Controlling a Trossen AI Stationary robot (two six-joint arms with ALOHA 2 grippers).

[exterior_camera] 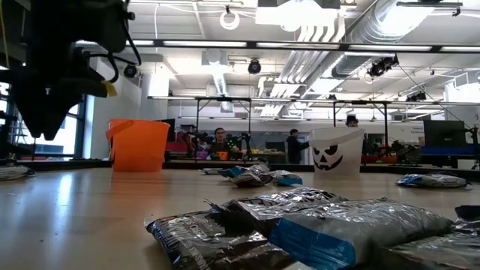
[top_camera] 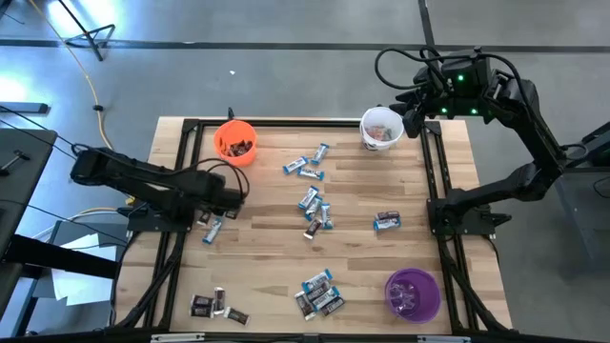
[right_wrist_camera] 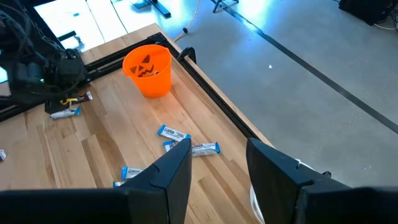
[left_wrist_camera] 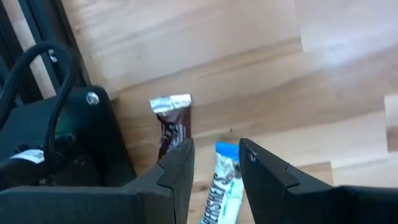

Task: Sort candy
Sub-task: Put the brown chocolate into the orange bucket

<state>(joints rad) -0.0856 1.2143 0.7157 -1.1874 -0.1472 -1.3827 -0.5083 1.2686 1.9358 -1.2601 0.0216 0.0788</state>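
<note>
Wrapped candy lies scattered flat on the wooden table (top_camera: 267, 257). My left gripper (left_wrist_camera: 217, 149) points down at the table's left side (top_camera: 225, 200), open. A blue-and-white candy (left_wrist_camera: 222, 180) lies on the wood in the gap between its fingers, and I see no touch. A dark brown candy (left_wrist_camera: 171, 123) lies just beside one finger. From above, both pieces (top_camera: 210, 227) show just nearer than the gripper. My right gripper (right_wrist_camera: 219, 149) hangs open and high at the far right (top_camera: 412, 112), next to the white cup (top_camera: 381, 129).
An orange cup (top_camera: 234, 142) with dark candy stands far left, a purple cup (top_camera: 412, 293) near right. Candy groups lie mid-table (top_camera: 315, 211), farther back (top_camera: 307, 167), toward the right (top_camera: 386, 221), near the front (top_camera: 319, 293) and near left (top_camera: 214, 307). A black frame (top_camera: 181, 152) borders the table.
</note>
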